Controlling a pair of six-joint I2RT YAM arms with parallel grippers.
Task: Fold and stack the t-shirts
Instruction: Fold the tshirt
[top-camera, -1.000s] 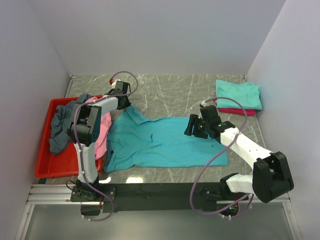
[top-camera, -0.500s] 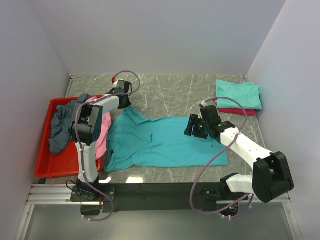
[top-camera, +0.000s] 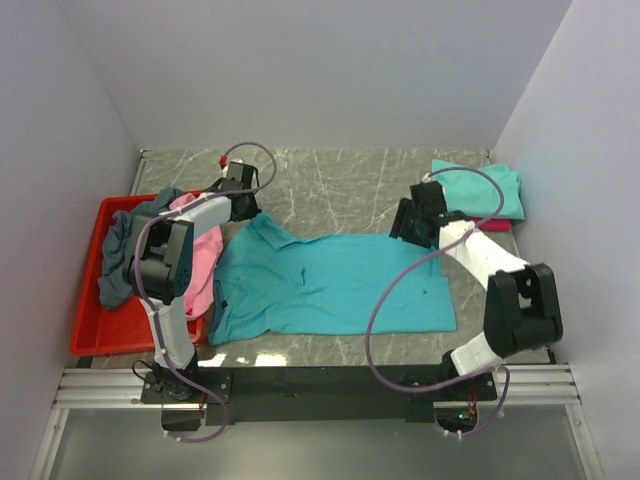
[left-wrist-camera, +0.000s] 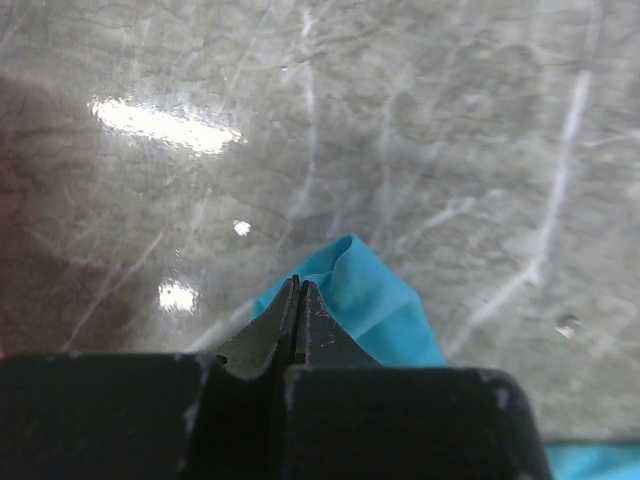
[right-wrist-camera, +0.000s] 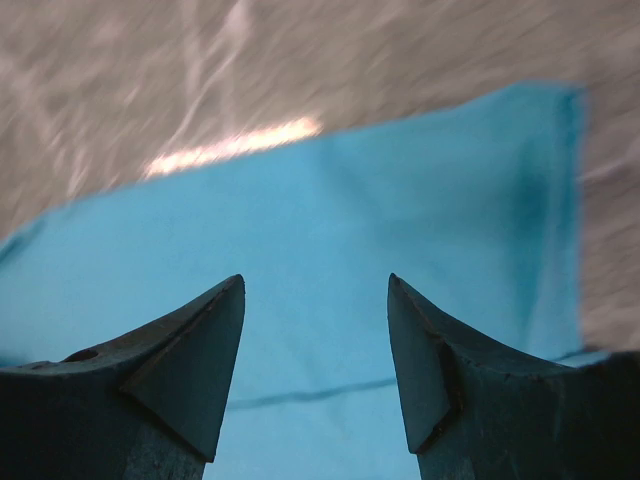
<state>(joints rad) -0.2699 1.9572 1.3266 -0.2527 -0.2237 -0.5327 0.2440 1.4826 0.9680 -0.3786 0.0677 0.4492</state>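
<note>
Moved a short way from over the shirt's right part, the right tool (top-camera: 412, 222) was brought over the far right corner of the turquoise t-shirt (top-camera: 330, 285), jaws spread, nothing gripped. The left tool (left-wrist-camera: 298, 290) was clamped on the far left sleeve tip. The shirt was laid flat on the table (top-camera: 330, 180), long axis left to right, each far corner covered by its nearer arm.

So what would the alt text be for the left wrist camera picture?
The left hand, seen from its wrist, is shut on what looks like a raised corner of a turquoise shirt. Around it lies a grey marbled table with bright glints of light.
</note>
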